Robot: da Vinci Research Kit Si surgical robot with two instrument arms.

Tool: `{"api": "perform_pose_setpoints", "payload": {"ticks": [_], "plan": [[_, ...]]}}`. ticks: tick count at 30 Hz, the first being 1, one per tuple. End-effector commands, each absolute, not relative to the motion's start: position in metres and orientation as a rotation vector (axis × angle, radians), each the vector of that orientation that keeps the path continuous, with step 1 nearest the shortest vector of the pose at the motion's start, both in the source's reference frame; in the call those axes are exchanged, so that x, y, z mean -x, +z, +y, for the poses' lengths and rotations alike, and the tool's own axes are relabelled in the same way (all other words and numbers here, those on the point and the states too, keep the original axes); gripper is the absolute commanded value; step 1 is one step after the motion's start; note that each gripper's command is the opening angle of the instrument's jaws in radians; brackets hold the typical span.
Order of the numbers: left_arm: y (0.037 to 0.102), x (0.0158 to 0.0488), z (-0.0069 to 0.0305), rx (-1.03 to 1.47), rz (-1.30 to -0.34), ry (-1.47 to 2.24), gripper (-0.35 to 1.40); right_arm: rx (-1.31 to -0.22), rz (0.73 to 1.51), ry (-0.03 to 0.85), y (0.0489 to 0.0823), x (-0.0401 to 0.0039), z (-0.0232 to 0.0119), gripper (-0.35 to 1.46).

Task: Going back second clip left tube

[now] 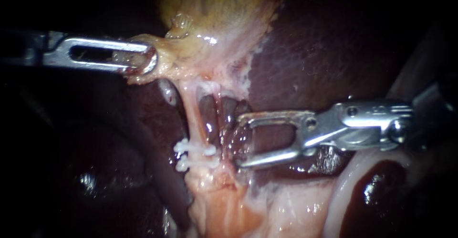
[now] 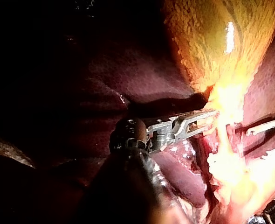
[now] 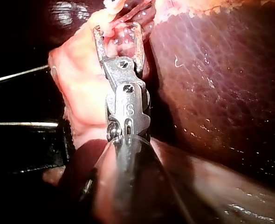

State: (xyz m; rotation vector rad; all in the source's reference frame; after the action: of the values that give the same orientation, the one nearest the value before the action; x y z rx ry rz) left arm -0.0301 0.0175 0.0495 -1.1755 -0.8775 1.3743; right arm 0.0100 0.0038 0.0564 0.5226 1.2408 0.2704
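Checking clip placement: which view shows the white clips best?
Endoscope view: two small white clips sit unobstructed across the pale pink tube. Left wrist view loses them in glare; right wrist view doesn't show them.

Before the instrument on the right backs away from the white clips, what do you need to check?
1. Left instrument grips the pale end of the gallbladder: ok.
2. Two white clips sit across the left tube: ok.
3. Right instrument is open and holds nothing: ok.
4. Right instrument is apart from the clips in the endoscope view: ok.
5. Clips squeezed fully shut around the tube: cannot tell.
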Motion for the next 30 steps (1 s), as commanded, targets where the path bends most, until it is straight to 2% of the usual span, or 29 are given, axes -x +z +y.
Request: {"api": "perform_pose_setpoints", "payload": {"ticks": [1,11,30], "plan": [[0.0495,0.0301,0.0175,1.176,-0.877,1.374,-0.35,-0.517,1.240,0.265,0.0564,-0.0095,0.0039,0.50],[0.0498,0.0306,0.0175,1.176,-0.875,1.374,-0.35,-0.483,1.239,0.257,0.0563,-0.0055,0.0051,0.50],[0.0544,0.0354,0.0172,1.184,-0.854,1.385,-0.35,-0.483,1.204,0.238,0.0562,-0.0048,0.0050,0.50]]}}
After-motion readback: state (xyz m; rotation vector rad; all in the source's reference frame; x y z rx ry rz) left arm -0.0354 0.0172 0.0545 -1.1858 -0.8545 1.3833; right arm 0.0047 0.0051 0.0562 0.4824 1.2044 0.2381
